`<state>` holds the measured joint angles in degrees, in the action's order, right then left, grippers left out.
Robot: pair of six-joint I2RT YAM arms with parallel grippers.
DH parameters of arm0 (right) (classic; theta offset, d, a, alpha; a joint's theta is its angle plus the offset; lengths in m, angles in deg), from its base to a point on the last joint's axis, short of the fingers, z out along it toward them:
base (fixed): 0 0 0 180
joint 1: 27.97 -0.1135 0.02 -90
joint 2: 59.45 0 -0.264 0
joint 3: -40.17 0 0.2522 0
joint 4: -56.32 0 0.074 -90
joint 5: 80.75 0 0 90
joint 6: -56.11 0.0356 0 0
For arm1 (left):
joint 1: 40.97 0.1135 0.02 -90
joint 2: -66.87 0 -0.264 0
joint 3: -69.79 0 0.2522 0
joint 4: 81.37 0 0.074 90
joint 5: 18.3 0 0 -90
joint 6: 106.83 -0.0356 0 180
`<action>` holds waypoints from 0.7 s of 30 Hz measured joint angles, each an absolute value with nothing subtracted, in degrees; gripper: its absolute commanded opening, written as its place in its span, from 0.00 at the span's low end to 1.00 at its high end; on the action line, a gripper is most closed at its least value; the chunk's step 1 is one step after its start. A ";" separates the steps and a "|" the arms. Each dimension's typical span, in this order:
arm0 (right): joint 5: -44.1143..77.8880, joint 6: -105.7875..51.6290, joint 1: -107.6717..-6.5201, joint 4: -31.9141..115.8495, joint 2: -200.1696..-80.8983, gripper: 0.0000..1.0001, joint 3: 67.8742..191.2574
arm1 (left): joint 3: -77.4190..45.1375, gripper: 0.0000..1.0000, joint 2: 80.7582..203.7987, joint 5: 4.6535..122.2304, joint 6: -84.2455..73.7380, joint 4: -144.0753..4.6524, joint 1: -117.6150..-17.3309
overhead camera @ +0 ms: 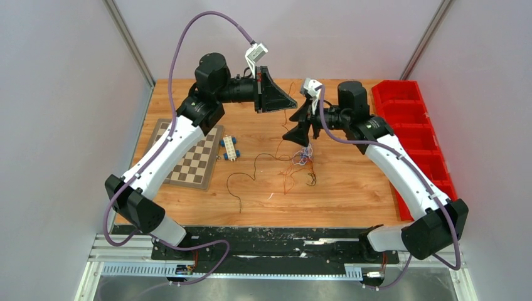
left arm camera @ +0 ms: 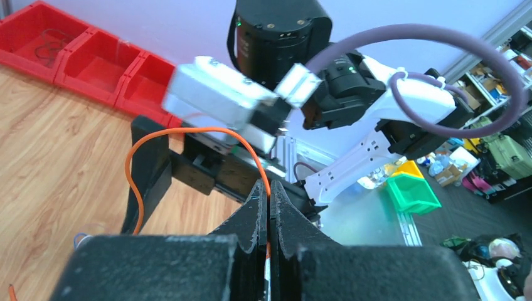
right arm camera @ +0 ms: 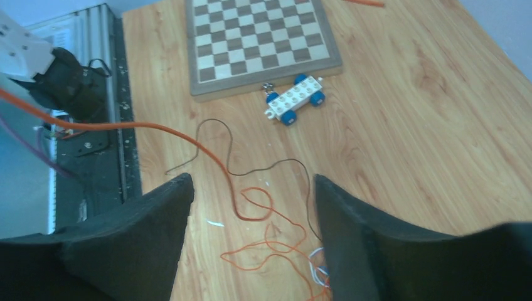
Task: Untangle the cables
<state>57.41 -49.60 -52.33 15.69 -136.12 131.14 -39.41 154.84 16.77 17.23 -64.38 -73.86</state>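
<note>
Red bins [overhead camera: 408, 111], well apart from cables [overhead camera: 303, 157]

An orange-red wire [left arm camera: 188, 129] is held pinched in the closed left gripper [left arm camera: 268, 191] and drawn up from loose loops on the table [overhead camera: 351, 194], where a dark brown wire [right arm camera: 228, 153] is laid in waves beside what appears to be a small white-and-purplish tangle [overhead camera: 303, 157].

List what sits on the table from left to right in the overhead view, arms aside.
chessboard → wheeled toy brick → cables → red bins
</note>
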 measured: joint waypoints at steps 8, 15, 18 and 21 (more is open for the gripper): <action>54.65 -47.19 -52.59 21.77 -137.38 0.00 127.69 | -40.42 0.00 154.84 16.72 18.37 -65.63 -73.68; 55.13 -42.71 -51.69 23.14 -137.25 0.00 128.82 | -40.79 0.00 153.70 21.16 14.30 -62.18 -69.64; 55.99 -39.19 -48.83 23.14 -137.25 0.00 131.93 | -36.83 0.00 150.60 26.23 8.66 -58.40 -67.08; 57.17 -33.27 -44.66 25.07 -136.90 0.00 137.72 | -28.44 0.00 146.11 30.71 2.15 -53.43 -65.09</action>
